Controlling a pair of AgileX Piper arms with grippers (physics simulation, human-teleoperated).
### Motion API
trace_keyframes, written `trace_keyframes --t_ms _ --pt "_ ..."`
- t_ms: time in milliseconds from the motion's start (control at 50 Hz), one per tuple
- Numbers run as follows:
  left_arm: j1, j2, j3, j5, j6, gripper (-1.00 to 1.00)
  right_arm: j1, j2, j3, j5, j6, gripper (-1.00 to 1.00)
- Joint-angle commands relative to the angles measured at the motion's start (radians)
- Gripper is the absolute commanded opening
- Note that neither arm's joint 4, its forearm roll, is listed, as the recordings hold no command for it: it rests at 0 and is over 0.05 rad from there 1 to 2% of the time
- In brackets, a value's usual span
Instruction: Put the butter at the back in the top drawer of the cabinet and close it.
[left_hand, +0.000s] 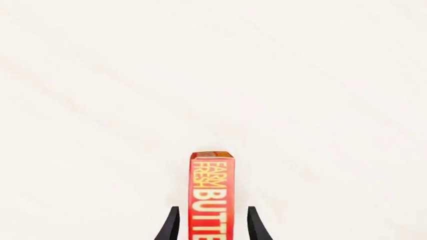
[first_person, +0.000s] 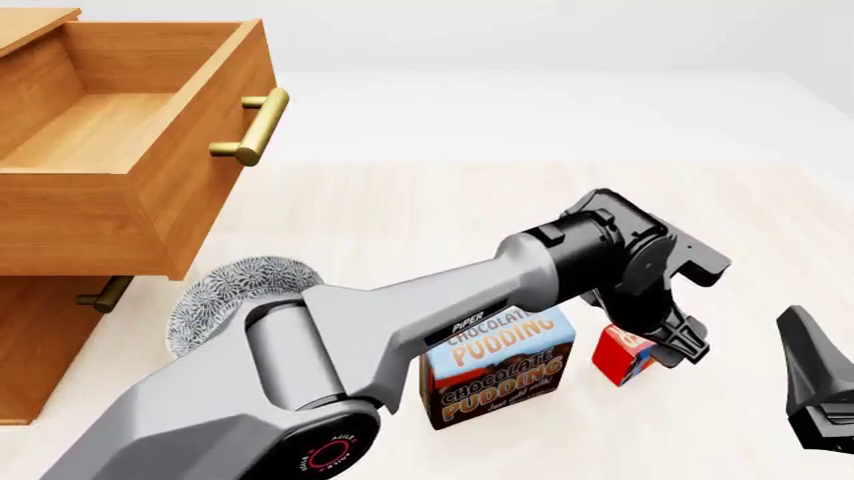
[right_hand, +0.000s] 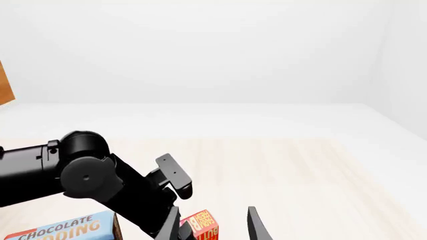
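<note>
Straddling the butter (left_hand: 211, 195) just beside the pudding box (first_person: 497, 368), my left pincer (left_hand: 211, 227) sits spread; I risk knocking it over if closing off-centre.

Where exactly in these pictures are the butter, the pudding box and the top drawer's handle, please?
butter (left_hand: 211, 200): left wrist view, on its red lettered face.
pudding box (first_person: 501, 375): front view, on its lettered front face.
top drawer's handle (first_person: 254, 128): front view, on the middle of the brass bar.

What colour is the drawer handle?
Brass-gold handle on the top drawer; front view shows it best.
</note>
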Motion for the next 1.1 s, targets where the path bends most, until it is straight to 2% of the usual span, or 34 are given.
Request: trace_keyframes --t_ms 20,1100 --pt "0.002 0.008 -0.004 -0.003 -0.004 1.00 0.000 0.000 0.000 0.000 0.000 1.00" --pt "0.003 0.039 -0.018 -0.008 -0.020 1.00 0.000 0.000 0.000 0.000 0.000 1.00"
